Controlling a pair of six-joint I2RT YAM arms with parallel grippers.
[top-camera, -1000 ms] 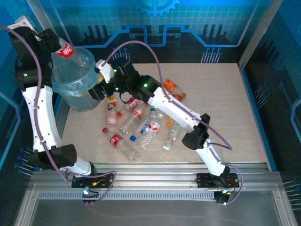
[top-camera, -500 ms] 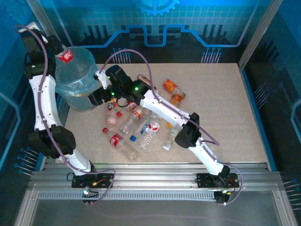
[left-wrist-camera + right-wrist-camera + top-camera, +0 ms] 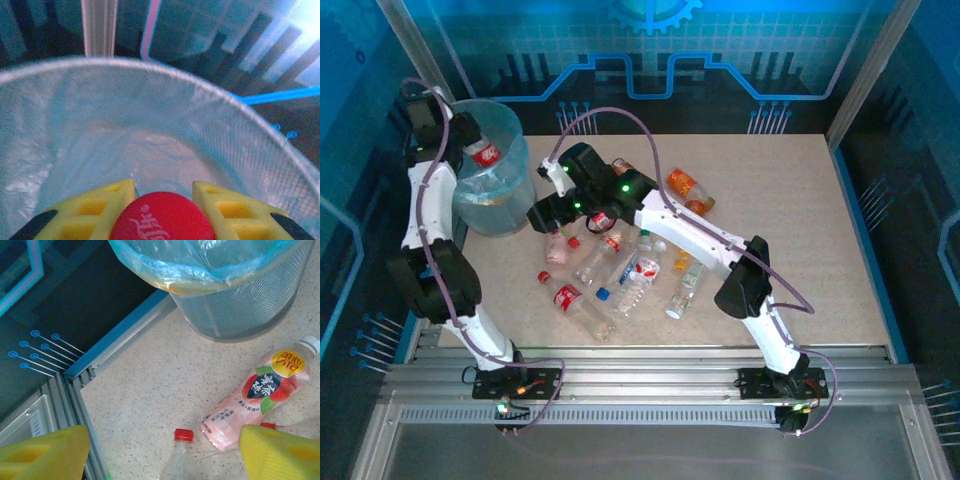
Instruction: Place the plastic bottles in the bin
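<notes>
Over the bin [image 3: 512, 128], the left gripper [image 3: 162, 196] clenched a red-labelled bottle [image 3: 487, 155]; released off-centre, it could glance off and tumble out. The right gripper [image 3: 162, 442] gaped above a pink bottle [image 3: 260, 390].

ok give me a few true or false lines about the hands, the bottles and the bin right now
1. The left hand grips a red-labelled bottle above the bin. True.
2. The right hand is shut on a bottle. False: it is open and holds nothing.
3. A pink bottle lies on the table beside the bin. True.
4. The bin lies tipped on its side. False: it stands upright.
</notes>
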